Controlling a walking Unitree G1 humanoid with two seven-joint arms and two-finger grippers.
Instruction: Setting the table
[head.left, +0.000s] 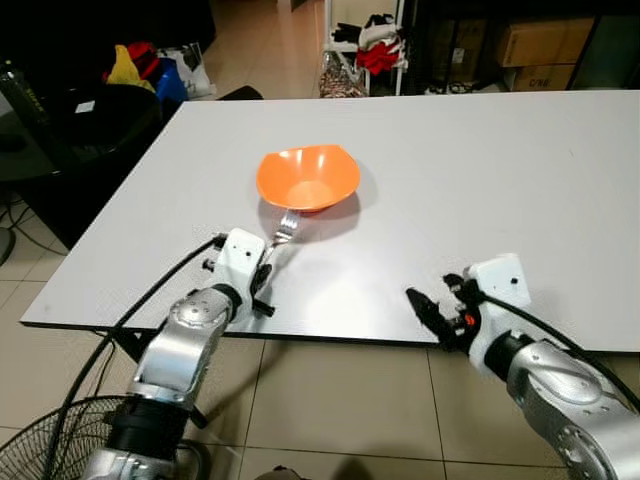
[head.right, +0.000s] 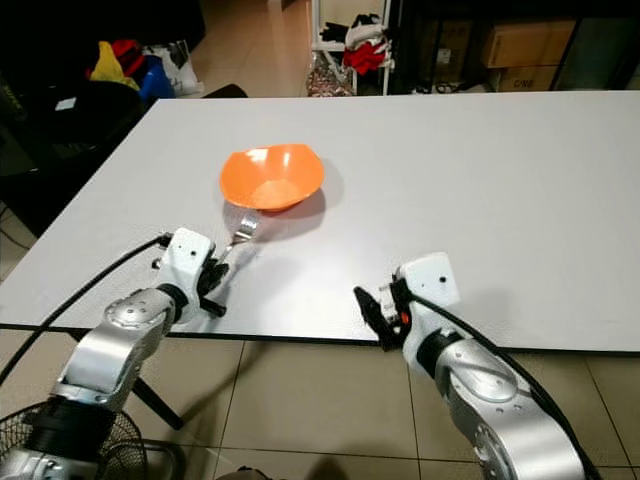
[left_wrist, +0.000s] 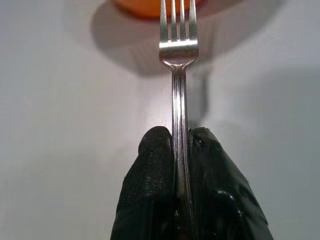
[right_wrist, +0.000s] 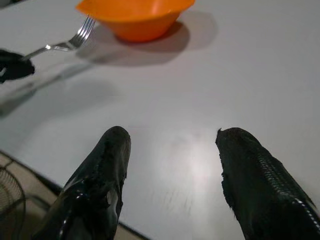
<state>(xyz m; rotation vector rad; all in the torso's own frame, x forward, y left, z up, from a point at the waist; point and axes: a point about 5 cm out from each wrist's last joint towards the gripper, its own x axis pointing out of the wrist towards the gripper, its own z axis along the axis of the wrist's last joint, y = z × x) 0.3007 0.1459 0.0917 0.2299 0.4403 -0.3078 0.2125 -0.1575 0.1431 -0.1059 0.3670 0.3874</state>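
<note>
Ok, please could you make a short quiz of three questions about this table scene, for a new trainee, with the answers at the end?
1. True or false: the left gripper is shut on the fork.
2. Multiple choice: where do the tines of the fork point?
A. toward the orange bowl
B. toward the fan on the floor
C. toward the right gripper
3. Fill in the missing word: the fingers of the right gripper are ____ and hold nothing, near the front edge of the white table.

Key
1. True.
2. A.
3. open
</note>
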